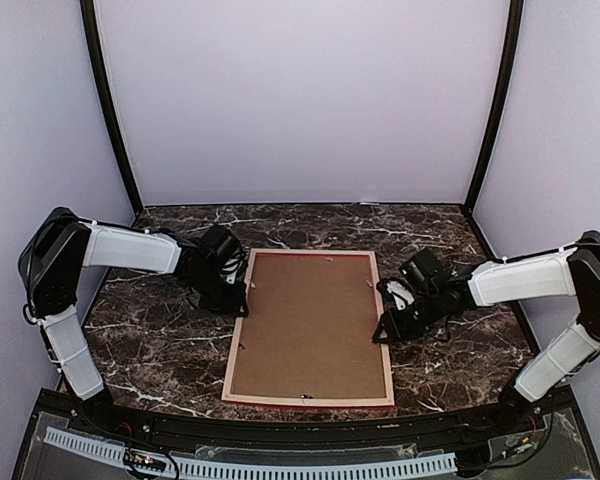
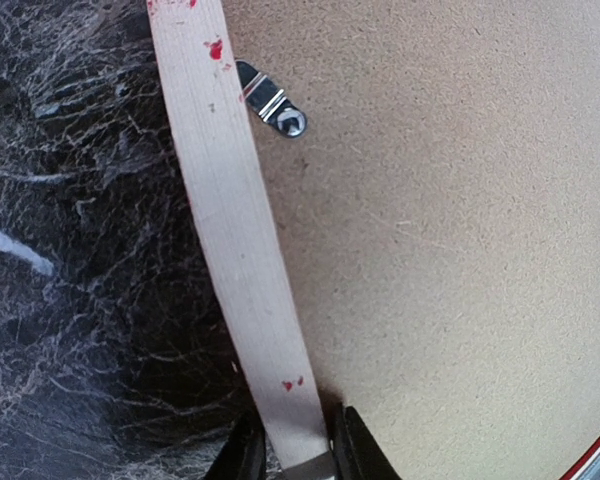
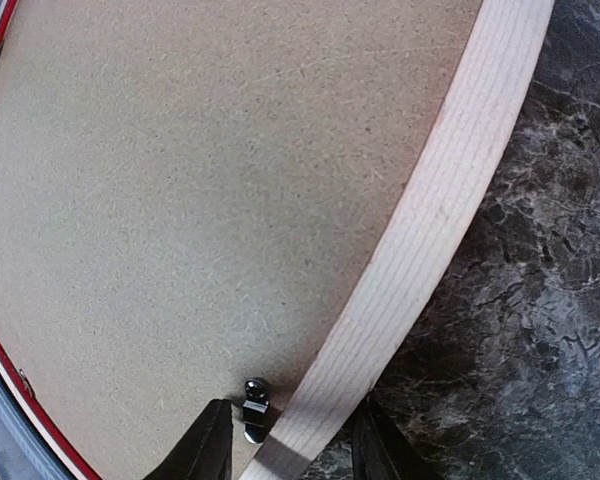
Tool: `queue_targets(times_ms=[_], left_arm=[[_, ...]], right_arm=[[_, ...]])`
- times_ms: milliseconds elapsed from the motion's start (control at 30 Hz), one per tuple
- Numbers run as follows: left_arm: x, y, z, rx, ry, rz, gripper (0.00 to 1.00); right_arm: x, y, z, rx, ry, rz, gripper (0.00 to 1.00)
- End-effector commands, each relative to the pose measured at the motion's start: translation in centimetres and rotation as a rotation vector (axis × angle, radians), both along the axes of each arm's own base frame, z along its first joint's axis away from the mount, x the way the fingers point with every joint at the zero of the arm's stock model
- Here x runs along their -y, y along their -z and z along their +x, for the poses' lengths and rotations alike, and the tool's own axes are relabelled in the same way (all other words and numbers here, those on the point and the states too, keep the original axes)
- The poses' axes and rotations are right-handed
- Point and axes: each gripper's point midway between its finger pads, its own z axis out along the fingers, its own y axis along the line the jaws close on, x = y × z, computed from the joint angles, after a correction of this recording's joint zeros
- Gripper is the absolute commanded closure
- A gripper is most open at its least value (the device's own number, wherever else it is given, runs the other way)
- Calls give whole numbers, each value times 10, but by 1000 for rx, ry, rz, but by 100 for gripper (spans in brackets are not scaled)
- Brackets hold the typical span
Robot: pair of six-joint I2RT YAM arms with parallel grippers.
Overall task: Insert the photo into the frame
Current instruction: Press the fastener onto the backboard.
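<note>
Dark marble table (image 1: 460, 240) under both arms; frame (image 1: 310, 402) lies face down at centre, long axis running away from bases, brown backing board (image 1: 310, 320) seated in it. We count one frame, one board, no photo in view; whether it sits beneath board, we cannot tell. Left gripper (image 2: 300, 455) pinches left rail; right gripper (image 3: 292, 440) straddles right rail, jaws apart, one turn clip (image 3: 253, 405) between them. We judge each arm equally near its own rail
</note>
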Motion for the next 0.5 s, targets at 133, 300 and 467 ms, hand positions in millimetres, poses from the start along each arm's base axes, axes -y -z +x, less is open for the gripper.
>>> queue_targets(times_ms=[133, 300, 467], left_arm=[[-36, 36, -19, -73, 5, 158, 75], [-37, 36, -20, -74, 4, 160, 75], [-37, 37, -20, -74, 5, 165, 75]], right_arm=[[-2, 1, 1, 5, -26, -28, 58], [3, 9, 3, 17, -25, -71, 65], [7, 12, 4, 51, -28, -105, 65]])
